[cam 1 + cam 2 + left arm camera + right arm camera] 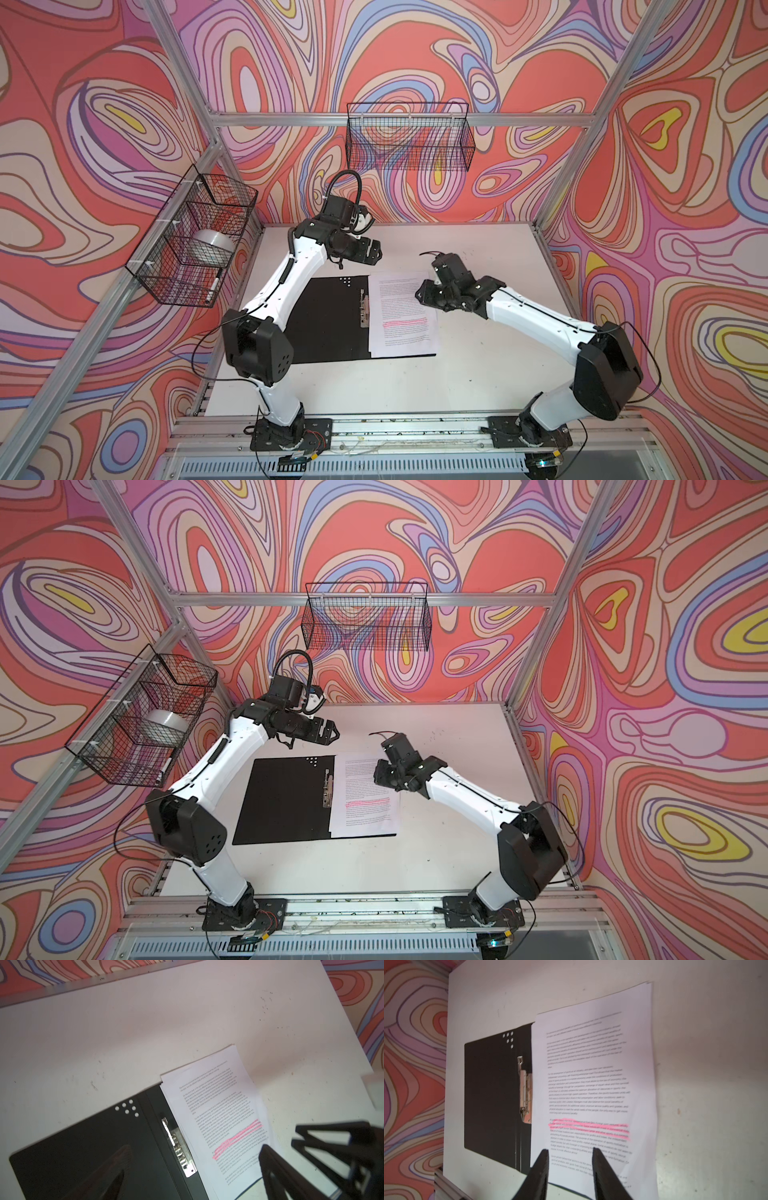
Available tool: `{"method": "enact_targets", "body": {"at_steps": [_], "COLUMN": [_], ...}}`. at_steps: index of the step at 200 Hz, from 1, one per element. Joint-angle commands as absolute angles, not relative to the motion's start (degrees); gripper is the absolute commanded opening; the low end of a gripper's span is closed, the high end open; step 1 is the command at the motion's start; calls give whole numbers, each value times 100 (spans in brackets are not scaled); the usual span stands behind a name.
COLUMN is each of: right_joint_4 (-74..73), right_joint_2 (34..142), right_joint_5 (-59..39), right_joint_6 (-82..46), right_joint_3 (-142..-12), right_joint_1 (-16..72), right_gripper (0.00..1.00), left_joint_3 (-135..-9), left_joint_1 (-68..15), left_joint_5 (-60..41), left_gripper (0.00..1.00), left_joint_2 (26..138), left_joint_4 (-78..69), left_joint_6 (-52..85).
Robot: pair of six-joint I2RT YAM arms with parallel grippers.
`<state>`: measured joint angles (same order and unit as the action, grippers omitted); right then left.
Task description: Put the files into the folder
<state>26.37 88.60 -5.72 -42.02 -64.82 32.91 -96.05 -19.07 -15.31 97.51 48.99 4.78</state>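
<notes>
The folder [328,320] lies opened flat on the white bench [478,374], black inside facing up, and everything here is placed from it. The files [401,311], a squared stack of printed white sheets with a few lines marked pink, rest on the folder's half toward the right arm. Their inner edge sits against the metal clip [365,309] at the spine, their far edge reaches just past the folder's far edge, and a thin black strip of cover shows along their near edge. The folder's other half is bare black, with a small cluster of punched holes [345,280] near its far corner. The left pincer [374,251] hangs above the bench just beyond the folder's far edge, near the spine, its jaws spread wide and gripping nothing. The right pincer [570,1150] hovers over the far outer part of the files; its jaws are partly apart, with printed text visible between them, and it grips nothing. In both top views neither pincer touches folder or files.
</notes>
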Motion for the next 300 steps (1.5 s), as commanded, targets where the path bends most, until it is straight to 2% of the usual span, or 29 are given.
{"method": "enact_targets", "body": {"at_steps": [1, 38, 118, 165, 228, 300], "right_joint_4": [2136, 1879, 1540, 1547, 1529, 1339], "right_joint_2": [9031, 9527, 10417, 10765, 11086, 11285], "right_joint_5": [-1338, -1918, -2339, -2408, -2583, -3130], "right_joint_6": [-4136, -3949, -3732, -3600, -3471, -3379], "right_joint_3": [-6248, -6312, -6364, -6477, -6612, -6737], "right_joint_1": [2636, 2013, 1828, 1819, 1784, 1784], "right_gripper": [38, 39, 40, 40, 40, 36], "left_joint_3": [-8318, -7404, -6847, -6970, -6930, -7012], "left_joint_1": [-1880, -1874, -1603, -1378, -1257, -1160], "left_joint_5": [-1836, -1725, -1918, -2416, -3721, -4110], "left_gripper": [97, 99, 100, 100, 100, 100], "left_joint_2": [9455, 9251, 9886, 10419, 10646, 11042], "left_joint_4": [4477, 4002, 3235, 3139, 2849, 2843], "left_joint_6": [792, 826, 979, 971, 908, 915]}}
